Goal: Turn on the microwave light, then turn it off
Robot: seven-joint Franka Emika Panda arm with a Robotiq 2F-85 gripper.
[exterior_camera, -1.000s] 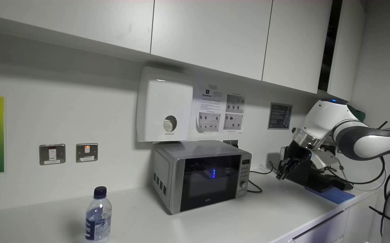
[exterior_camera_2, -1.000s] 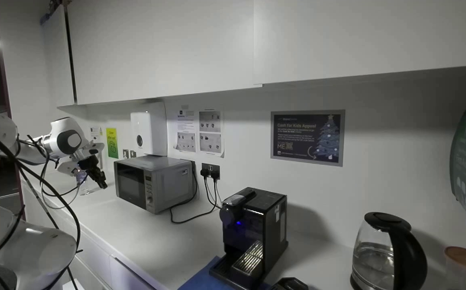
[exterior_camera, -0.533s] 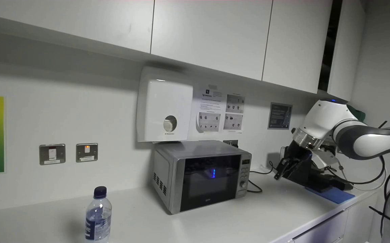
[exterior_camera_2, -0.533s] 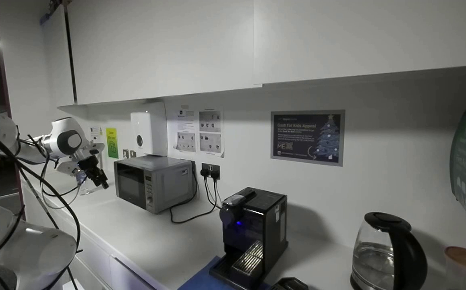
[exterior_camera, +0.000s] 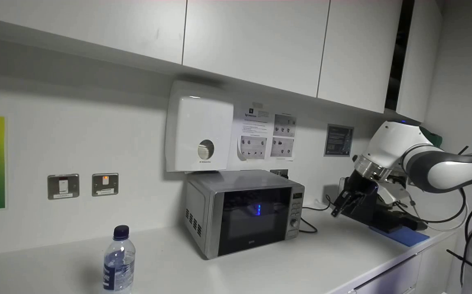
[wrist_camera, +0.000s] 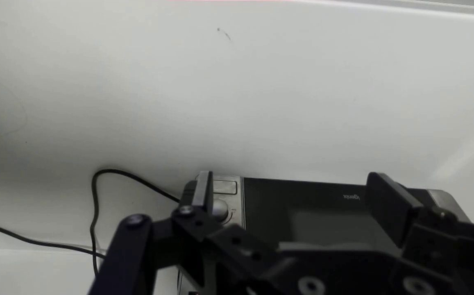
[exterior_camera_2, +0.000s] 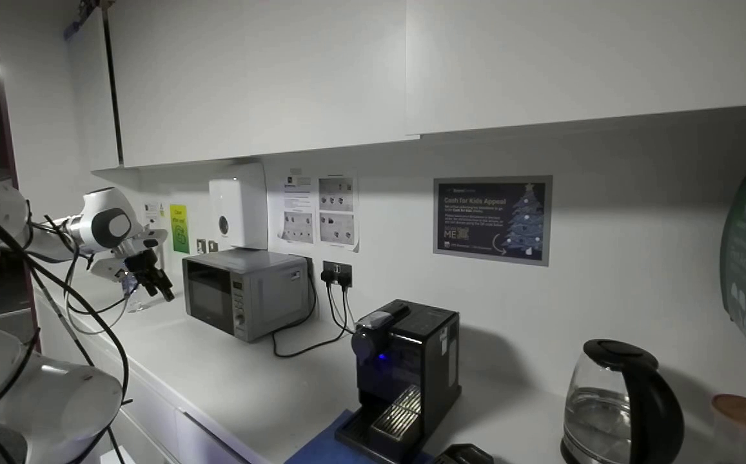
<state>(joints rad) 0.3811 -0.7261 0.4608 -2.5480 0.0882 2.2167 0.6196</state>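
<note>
A silver-grey, box-shaped metal microwave (exterior_camera: pixel 246 214) with a glossy dark-glass door (exterior_camera: pixel 256 224) stands on a smooth white counter (exterior_camera: pixel 284 269), right of a clear plastic bottle (exterior_camera: pixel 119 265). The rounded white arm (exterior_camera: pixel 423 163) bends downward; its gripper (wrist_camera: pixel 290 190) is tilted, fingers (wrist_camera: pixel 388 205) wide apart.

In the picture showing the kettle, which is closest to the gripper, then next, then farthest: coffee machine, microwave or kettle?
In that exterior view, from the gripper:
1. Microwave, just to its right in the picture.
2. Black coffee machine, farther right, nearer the camera.
3. Glass kettle, rightmost of the three.
</note>
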